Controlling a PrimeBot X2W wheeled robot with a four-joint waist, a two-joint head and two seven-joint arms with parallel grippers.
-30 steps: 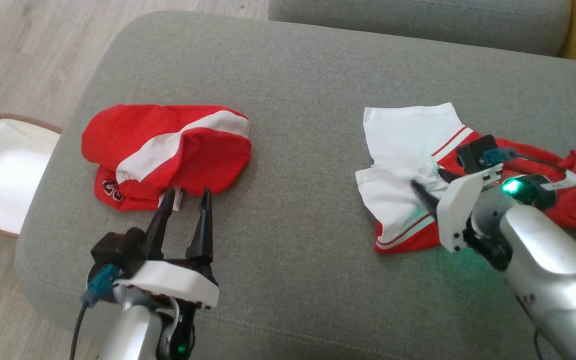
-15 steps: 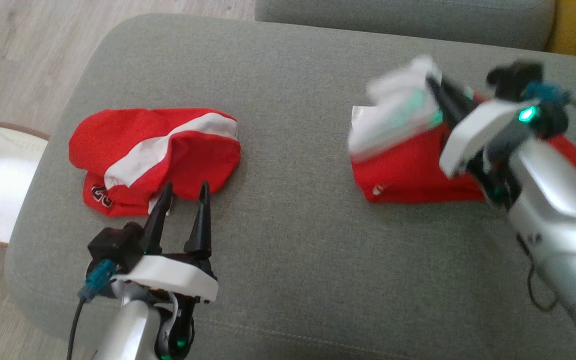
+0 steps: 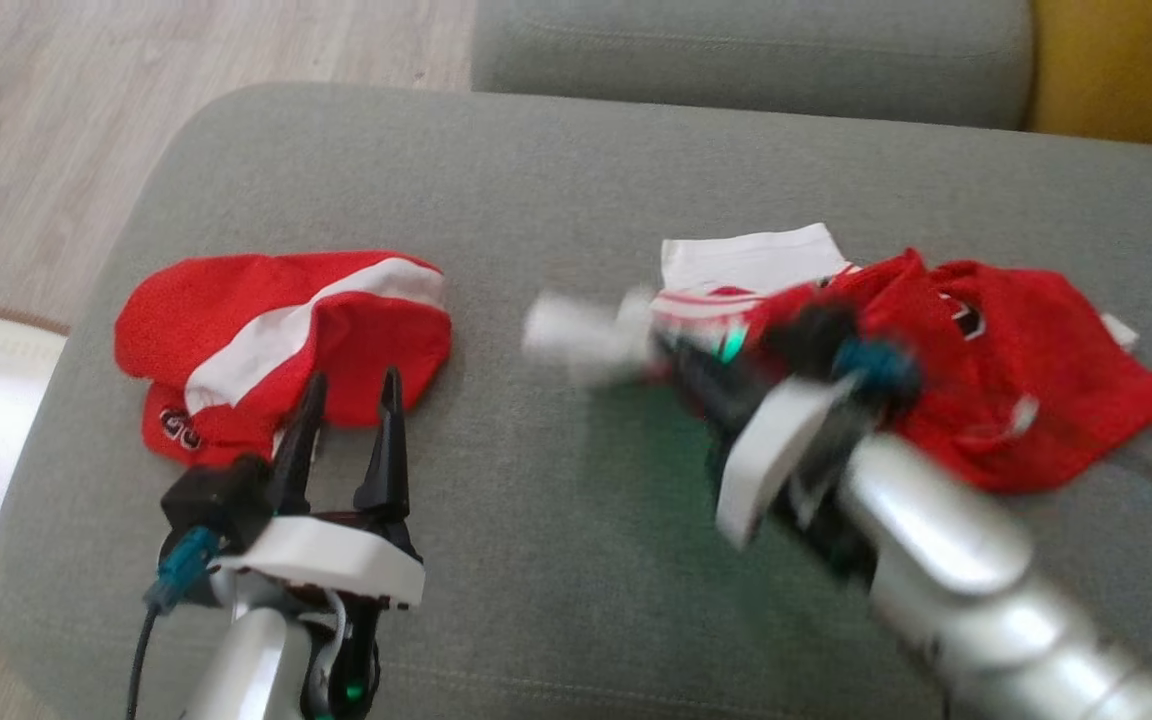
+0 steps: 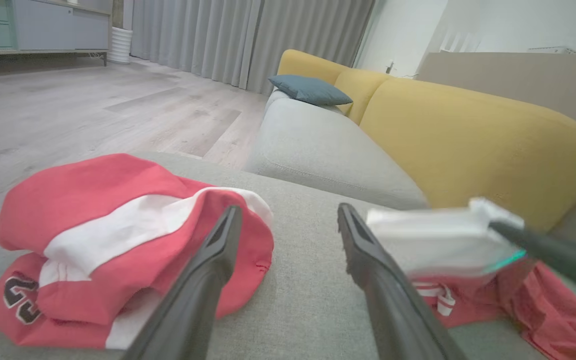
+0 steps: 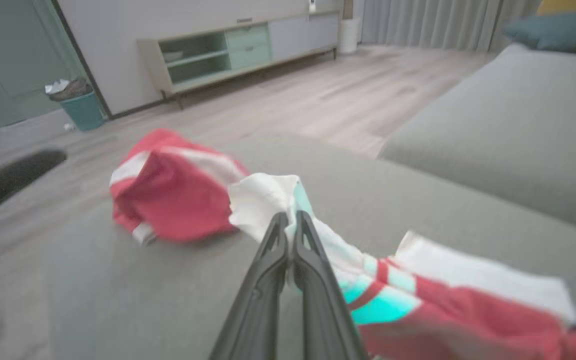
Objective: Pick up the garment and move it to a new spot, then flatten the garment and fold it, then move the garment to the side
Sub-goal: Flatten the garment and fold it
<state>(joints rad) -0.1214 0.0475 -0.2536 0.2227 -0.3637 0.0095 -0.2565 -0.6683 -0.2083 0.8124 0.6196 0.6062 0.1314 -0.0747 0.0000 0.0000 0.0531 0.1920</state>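
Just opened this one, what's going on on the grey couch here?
The right gripper has its jaws shut on the white end of a crumpled red-and-white fabric garment, holding that end up off the grey upholstered cushion while the red rest lies on it. The left gripper is open at the near edge of a second bunched red-and-white garment, gripping nothing. No folding done yet.

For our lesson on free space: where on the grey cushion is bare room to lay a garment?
Bare: cushion back strip, behind left garment and right garment; front middle, beside the left gripper. Crowded: around the right garment, pinched by the right gripper.
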